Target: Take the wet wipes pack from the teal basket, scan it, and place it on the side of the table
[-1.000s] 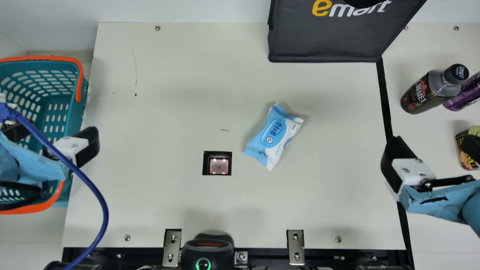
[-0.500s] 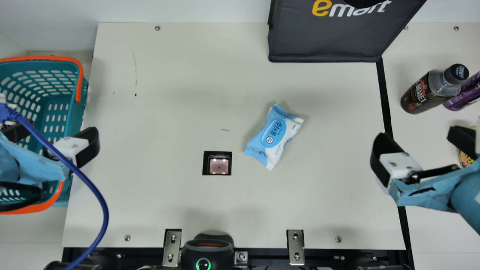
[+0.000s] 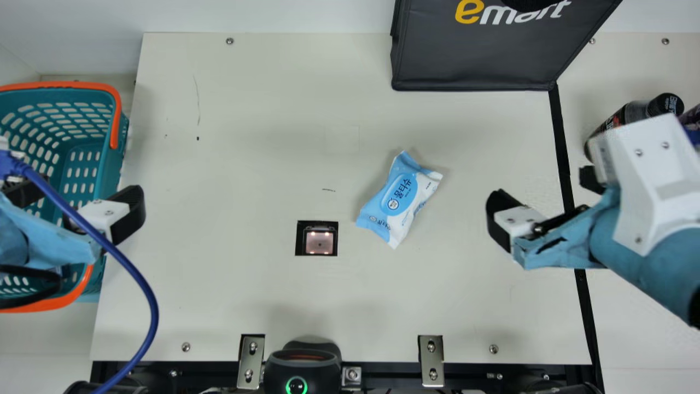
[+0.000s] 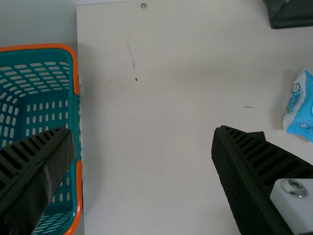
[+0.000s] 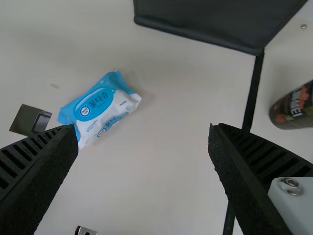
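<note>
Wet wipes pack (image 3: pixel 399 200) lying aslant near the middle of the frame on the pale desk (image 3: pixel 246 109), just beside the little scanner window (image 3: pixel 317 238), left end effector (image 3: pixel 76 194) gaping open by the teal basket (image 3: pixel 112 169) at left, right end effector (image 3: pixel 541 189) also open, empty, at right.

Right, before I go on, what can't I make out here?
Main view:
Teal basket: partly behind left arm, cut off by left edge.
Bottle: lower part behind right arm.
Item beside it: right arm, right edge.
Dark bag: top edge.

All views:
Wipes pack: underside faces the table.
</note>
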Available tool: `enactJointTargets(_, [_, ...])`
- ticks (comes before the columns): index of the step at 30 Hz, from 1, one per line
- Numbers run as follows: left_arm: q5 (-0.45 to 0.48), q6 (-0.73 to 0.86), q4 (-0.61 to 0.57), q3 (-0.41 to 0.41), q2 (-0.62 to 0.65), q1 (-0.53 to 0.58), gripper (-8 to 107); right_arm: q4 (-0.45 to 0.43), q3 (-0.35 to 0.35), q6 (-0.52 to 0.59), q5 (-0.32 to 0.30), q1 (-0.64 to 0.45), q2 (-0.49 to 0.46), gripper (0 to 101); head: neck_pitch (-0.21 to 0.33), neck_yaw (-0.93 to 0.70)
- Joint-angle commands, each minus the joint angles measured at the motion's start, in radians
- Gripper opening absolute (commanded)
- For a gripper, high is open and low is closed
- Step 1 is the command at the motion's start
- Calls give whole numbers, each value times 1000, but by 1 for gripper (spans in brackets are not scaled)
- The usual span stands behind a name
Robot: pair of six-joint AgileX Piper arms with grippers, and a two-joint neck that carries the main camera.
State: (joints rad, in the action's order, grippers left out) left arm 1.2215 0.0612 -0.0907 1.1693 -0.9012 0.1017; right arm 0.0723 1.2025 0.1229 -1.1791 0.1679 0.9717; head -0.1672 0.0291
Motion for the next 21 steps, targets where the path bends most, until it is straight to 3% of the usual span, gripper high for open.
enactJointTargets(1, [0, 0, 0, 0, 0, 0, 90, 0, -7, -2, 6, 21, 22, 95, 29, -2])
enactJointTargets(21, [0, 0, 0, 0, 0, 0, 90, -11, -51, -144, 100, 289, 245, 95, 29, -2])
